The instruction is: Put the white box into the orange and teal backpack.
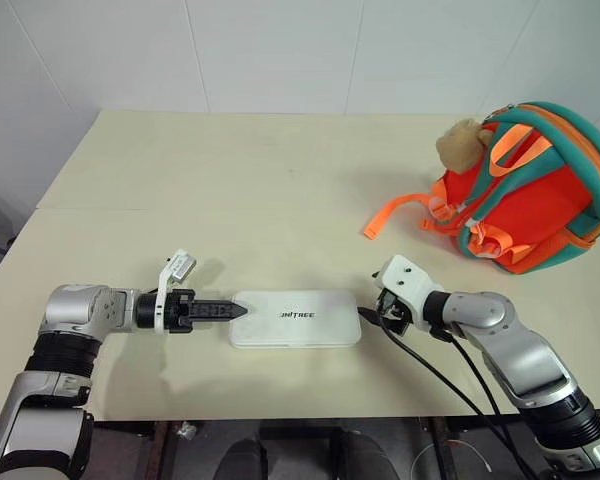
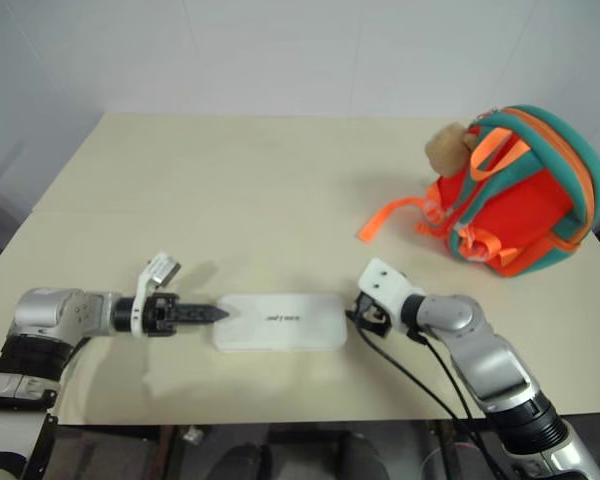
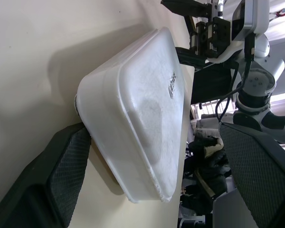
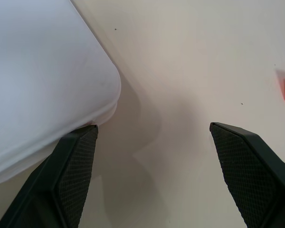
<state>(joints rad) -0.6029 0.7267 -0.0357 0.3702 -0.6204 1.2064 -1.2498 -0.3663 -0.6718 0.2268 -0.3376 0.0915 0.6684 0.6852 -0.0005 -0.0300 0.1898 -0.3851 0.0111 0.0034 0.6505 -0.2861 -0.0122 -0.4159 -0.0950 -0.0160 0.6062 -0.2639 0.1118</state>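
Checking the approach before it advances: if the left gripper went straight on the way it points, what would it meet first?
The white box. The left gripper is open and points along the table at the box's near short end, which already sits between its fingers. Whether they touch it yet is unclear.

light: bright, even, from overhead | shadows: soft, short, on the counter (image 1: pixel 280 180) beside the white box (image 1: pixel 295 319) at lower centre and under the orange and teal backpack (image 1: pixel 535 190) at right | glare: none | blur: near box edge soft in both wrist views
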